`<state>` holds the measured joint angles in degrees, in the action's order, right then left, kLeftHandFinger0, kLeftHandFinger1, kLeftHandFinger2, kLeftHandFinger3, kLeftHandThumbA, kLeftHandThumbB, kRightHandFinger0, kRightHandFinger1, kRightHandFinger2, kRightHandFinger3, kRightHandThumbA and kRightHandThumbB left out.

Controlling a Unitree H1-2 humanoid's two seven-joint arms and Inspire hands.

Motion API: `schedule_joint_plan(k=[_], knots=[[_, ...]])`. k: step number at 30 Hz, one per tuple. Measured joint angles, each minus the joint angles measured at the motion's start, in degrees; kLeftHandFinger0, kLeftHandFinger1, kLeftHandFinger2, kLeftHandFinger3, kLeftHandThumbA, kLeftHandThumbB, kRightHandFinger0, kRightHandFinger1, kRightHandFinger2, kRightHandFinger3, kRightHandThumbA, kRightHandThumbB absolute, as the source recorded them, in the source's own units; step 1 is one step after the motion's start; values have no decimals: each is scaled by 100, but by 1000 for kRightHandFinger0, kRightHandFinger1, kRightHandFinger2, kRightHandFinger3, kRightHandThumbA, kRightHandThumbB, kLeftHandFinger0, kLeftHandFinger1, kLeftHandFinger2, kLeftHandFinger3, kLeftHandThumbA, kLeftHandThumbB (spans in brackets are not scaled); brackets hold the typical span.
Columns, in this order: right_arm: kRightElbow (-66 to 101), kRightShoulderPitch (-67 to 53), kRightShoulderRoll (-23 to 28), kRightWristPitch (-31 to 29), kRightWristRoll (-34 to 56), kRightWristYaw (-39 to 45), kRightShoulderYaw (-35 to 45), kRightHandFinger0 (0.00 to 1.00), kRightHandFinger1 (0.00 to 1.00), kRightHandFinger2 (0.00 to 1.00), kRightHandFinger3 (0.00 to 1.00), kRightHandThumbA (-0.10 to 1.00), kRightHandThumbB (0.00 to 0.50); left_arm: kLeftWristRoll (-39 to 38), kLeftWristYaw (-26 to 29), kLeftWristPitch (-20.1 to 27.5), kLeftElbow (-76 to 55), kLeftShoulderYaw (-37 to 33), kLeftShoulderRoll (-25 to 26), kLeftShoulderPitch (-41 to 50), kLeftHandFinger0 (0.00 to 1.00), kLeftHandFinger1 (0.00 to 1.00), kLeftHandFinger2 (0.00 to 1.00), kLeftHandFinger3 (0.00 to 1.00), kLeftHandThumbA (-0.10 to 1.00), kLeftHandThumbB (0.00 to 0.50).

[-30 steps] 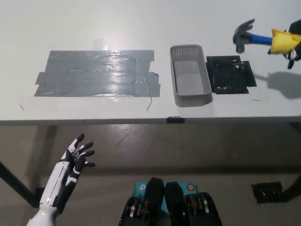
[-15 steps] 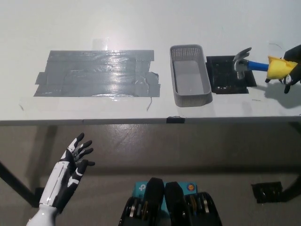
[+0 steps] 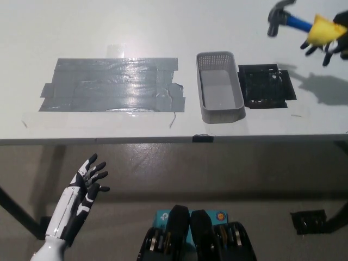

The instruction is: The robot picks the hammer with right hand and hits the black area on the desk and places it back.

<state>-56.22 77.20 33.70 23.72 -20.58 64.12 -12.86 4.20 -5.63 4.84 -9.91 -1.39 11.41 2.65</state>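
The hammer (image 3: 296, 22) has a dark metal head, a blue shaft and a yellow grip. It hangs in the air at the top right, head tilted up to the left, well above the black area (image 3: 266, 86) on the white desk (image 3: 136, 32). My black right hand (image 3: 329, 41) is shut on the yellow grip at the right edge. The hammer's shadow falls on the desk to the right of the black patch. My white left hand (image 3: 89, 182) rests open below the desk's front edge at the lower left.
A grey mesh basket (image 3: 219, 87) stands just left of the black area. A wide patch of grey tape (image 3: 114, 84) covers the desk's left half. A small black object (image 3: 310, 222) lies on the floor at the lower right.
Half a second ago the hammer head was down on the black area; now my right hand has swung it back up and away. The left hand has stayed put.
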Motion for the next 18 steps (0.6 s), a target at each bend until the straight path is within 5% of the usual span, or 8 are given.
schedule_joint_plan(k=[7,9,11,14,15,16,17,18], knots=[[-187,451,8,116,69,154,108,0,341,733,373,-100,202,0,0,0,-5,1,1,-1,713,859,909,1000,926,73],[164,461,66,161,78,201,73,0,380,817,456,-100,187,-3,0,0,-37,3,1,-2,719,862,913,1000,915,81],[575,430,115,199,70,225,-32,0,448,943,551,-100,114,-13,-1,-1,-78,12,1,0,721,861,914,1000,915,78],[687,318,114,169,56,245,-338,71,635,1000,721,-100,154,-13,-1,1,-145,17,1,-14,715,856,912,1000,913,61],[630,211,105,102,20,239,-494,150,633,974,641,-100,153,-13,-1,1,-147,21,2,-22,719,863,920,1000,921,63],[593,126,96,61,-7,231,-597,80,443,672,533,-100,151,-13,-1,1,-147,25,3,-23,720,865,923,1000,925,63],[549,-90,72,-43,-71,218,-872,3,189,455,534,-100,160,-13,-1,1,-147,32,7,-17,719,865,923,1000,926,54],[528,-269,42,-105,-135,191,-1072,0,61,382,687,-100,162,-13,-1,1,-147,34,13,-14,719,865,923,1000,931,64]])
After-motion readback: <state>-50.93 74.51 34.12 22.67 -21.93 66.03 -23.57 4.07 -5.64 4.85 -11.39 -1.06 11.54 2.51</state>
